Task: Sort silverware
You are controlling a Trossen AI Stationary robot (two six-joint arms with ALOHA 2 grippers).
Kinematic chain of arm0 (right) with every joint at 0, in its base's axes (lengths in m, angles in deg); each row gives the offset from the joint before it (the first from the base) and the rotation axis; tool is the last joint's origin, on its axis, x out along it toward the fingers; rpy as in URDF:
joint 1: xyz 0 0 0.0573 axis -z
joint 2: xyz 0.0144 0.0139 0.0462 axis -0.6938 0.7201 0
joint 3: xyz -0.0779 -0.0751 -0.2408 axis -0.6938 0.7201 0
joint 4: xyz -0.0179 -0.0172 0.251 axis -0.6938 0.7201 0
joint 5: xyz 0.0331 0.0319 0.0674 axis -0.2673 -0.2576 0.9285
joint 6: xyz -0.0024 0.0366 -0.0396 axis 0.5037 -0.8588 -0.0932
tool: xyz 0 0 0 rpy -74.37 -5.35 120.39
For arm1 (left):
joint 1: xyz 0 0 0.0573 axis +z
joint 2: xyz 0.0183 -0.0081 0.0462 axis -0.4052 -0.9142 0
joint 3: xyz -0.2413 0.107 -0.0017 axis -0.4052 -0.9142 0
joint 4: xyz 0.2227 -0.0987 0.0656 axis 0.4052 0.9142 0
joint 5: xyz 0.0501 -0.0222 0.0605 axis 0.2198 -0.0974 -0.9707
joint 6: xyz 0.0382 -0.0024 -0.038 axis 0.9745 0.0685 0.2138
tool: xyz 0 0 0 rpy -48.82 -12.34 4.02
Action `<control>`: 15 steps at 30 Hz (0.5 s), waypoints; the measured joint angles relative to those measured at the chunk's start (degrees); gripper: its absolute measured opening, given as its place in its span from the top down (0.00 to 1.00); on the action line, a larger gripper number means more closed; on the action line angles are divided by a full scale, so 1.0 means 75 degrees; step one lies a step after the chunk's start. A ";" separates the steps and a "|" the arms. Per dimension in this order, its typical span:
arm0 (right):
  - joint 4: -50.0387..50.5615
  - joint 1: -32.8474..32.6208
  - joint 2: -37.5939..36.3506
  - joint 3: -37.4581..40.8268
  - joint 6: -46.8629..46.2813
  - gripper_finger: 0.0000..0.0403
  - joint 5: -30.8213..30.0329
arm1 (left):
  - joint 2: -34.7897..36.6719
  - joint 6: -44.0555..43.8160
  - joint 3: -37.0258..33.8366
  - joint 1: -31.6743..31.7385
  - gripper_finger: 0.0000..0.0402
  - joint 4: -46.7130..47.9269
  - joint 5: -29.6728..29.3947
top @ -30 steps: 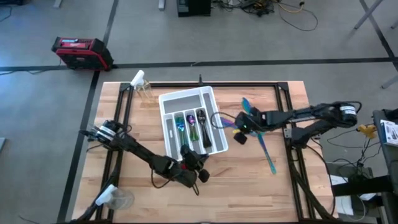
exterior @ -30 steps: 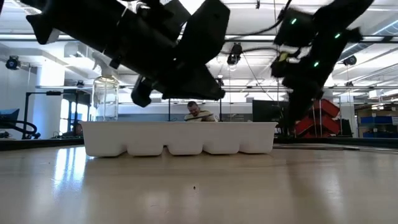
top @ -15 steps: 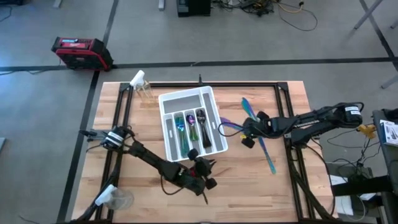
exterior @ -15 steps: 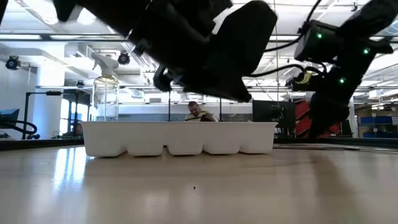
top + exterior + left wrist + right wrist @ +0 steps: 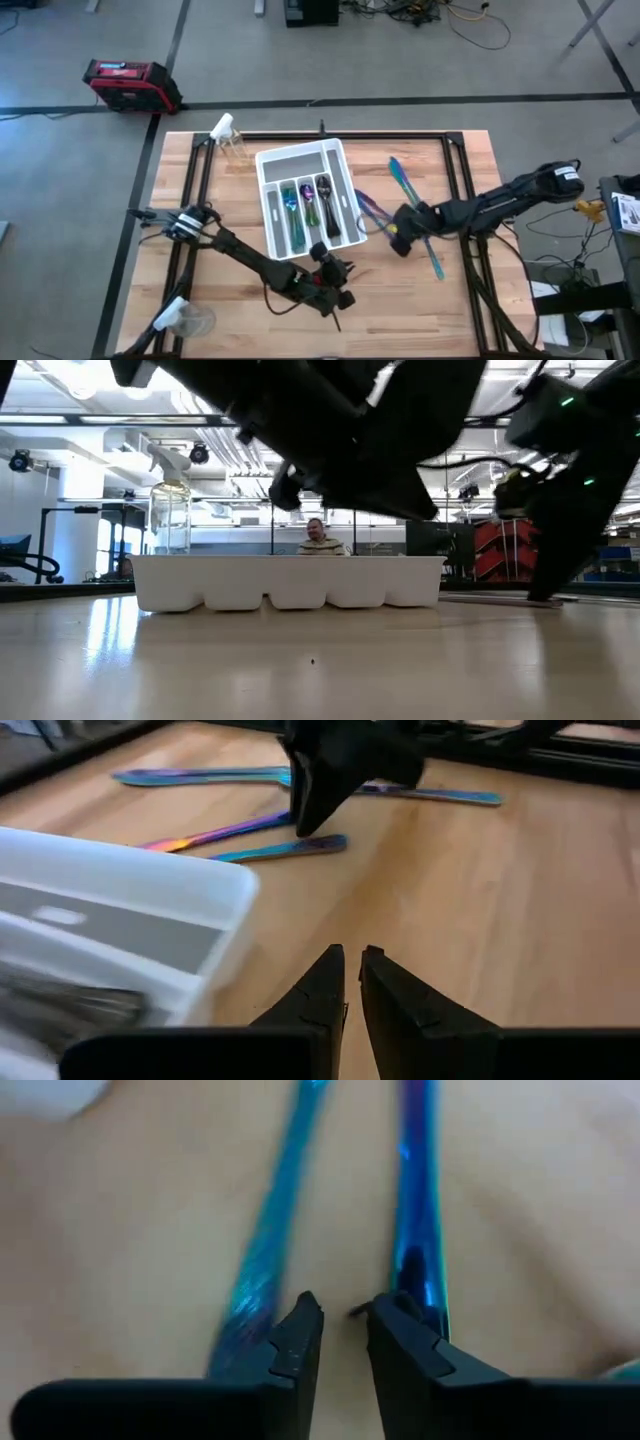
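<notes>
Right now your right gripper hangs low over loose silverware lying on the table beside the tray, jaws nearly pressed together with nothing between them, and two blue handles pass either side of the tips. Judging from that, a descent as it stands would land on bare wood or nudge both pieces apart; a wider spread risks catching two at once. The long knife runs under the arm and may get swept. Your left gripper waits near the tray's near end, jaws almost closed, empty. Some pieces already lie in the tray's slots. A spray bottle stands well clear.
</notes>
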 joint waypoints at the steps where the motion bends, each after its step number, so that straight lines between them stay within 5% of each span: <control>1: 0.0011 -0.0362 0.0000 -0.0025 -0.0273 0.86 0.0036 | -0.0121 0.0071 -0.0002 0.0000 0.94 -0.0225 0.0039; 8: 0.0073 -0.2625 0.0025 -0.0377 -0.1495 0.92 -0.2048 | -0.0602 0.0318 0.0136 0.0061 0.94 -0.1054 0.0249; 15: -0.1055 -0.2232 0.0517 -0.0515 -0.0820 0.92 -0.3744 | -0.0647 0.0974 0.0526 0.0243 0.94 -0.1033 0.0322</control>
